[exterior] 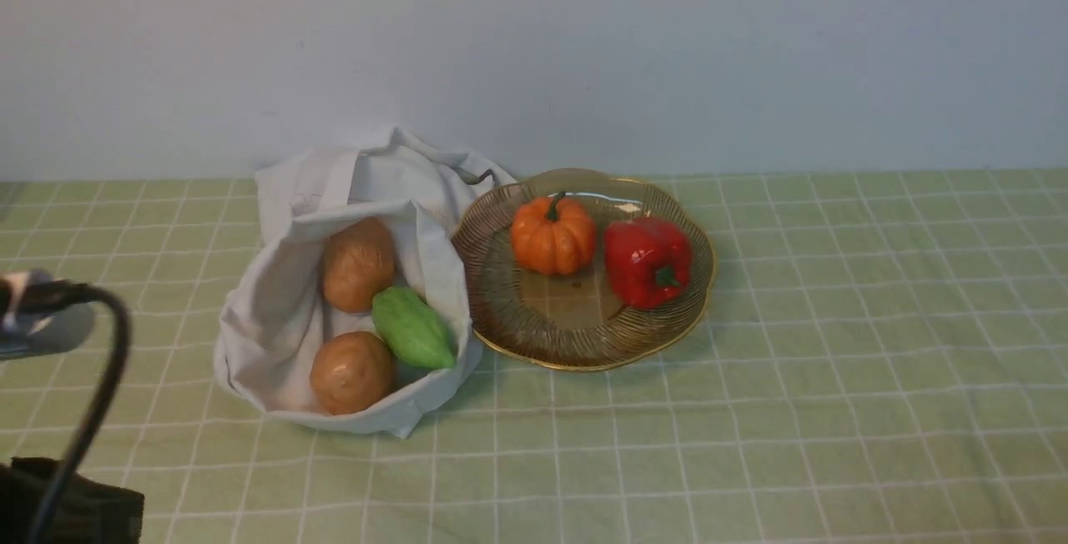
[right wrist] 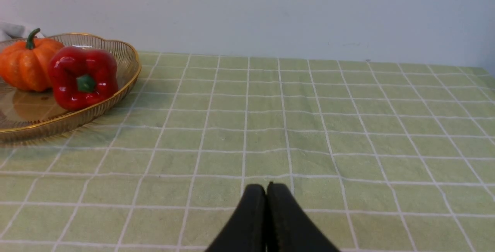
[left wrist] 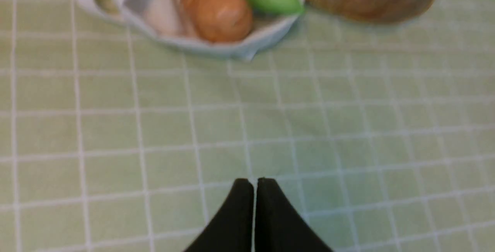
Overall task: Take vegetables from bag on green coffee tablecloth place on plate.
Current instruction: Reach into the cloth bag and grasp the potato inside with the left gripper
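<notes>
Nearest the front camera, a black cable point(exterior: 107, 360) arcs up at the lower left edge, on the robot's left side. Beyond it the light green tablecloth point(exterior: 793, 377), crossed by thin white lines, covers the whole surface up to a pale wall point(exterior: 584, 43).

The off-white bag point(exterior: 271, 319) lies left of centre with its mouth gaping toward the camera. Three vegetables rest inside it: the near potato point(exterior: 351, 372) at the front, the far potato point(exterior: 358, 264) deeper in, and the green gourd point(exterior: 411, 329) between them on the plate side, its pointed end close to the bag's edge. The gourd touches the near potato.

Just right of the bag, with its rim against the cloth of the bag, sits the amber plate point(exterior: 567, 323). It carries an orange pumpkin point(exterior: 552, 237) and a red pepper point(exterior: 647, 262), side by side toward its far half.

The left hand point(left wrist: 254, 184) hangs over bare tablecloth, well short of the bag, fingers pressed together and clenched on nothing. The right hand point(right wrist: 266, 187) is likewise clenched and empty, low over the cloth, with the plate off to its left.
</notes>
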